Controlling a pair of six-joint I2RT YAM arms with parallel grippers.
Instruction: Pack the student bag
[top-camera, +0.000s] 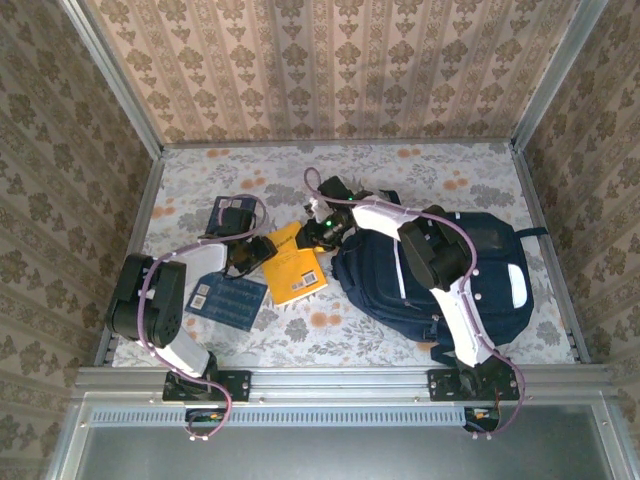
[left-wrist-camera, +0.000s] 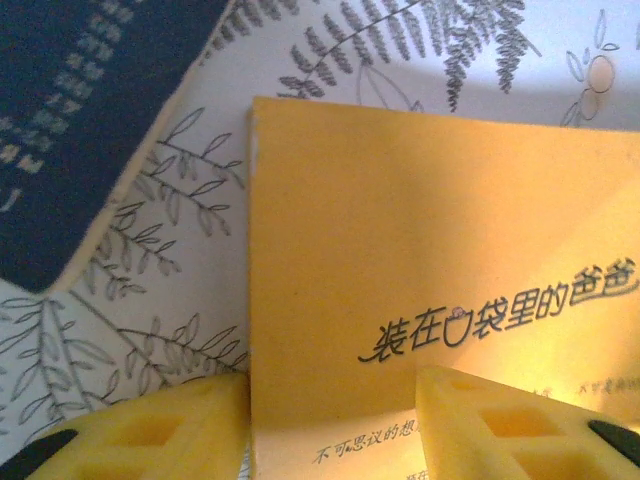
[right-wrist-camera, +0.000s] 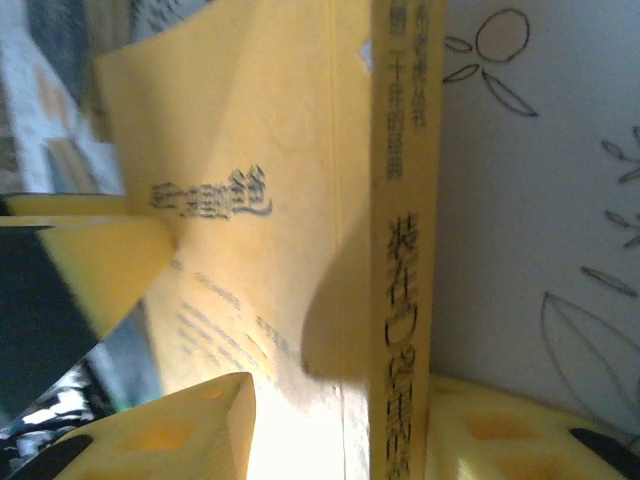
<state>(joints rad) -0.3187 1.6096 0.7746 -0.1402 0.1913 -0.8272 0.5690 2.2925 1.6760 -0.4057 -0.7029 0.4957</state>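
Note:
The student bag (top-camera: 470, 280), a big navy backpack, lies at the right under my right arm. A yellow book (top-camera: 295, 270) lies just left of it. My right gripper (top-camera: 322, 232) is at the book's far right corner. In the right wrist view its fingers (right-wrist-camera: 340, 420) are open on either side of the spine (right-wrist-camera: 405, 300), and the book (right-wrist-camera: 270, 300) is tilted up. My left gripper (top-camera: 250, 257) is at the book's left edge. In the left wrist view it (left-wrist-camera: 330, 400) straddles that edge of the book (left-wrist-camera: 420, 230). One finger (left-wrist-camera: 150, 430) is beside the edge and one (left-wrist-camera: 500, 420) is over the cover. I cannot tell whether it pinches.
A dark blue book (top-camera: 228, 300) lies near the left arm and shows in the left wrist view (left-wrist-camera: 70, 120). Another dark booklet (top-camera: 232, 213) lies behind the left gripper. Patterned walls and metal rails (top-camera: 140, 230) enclose the floral tabletop (top-camera: 330, 335).

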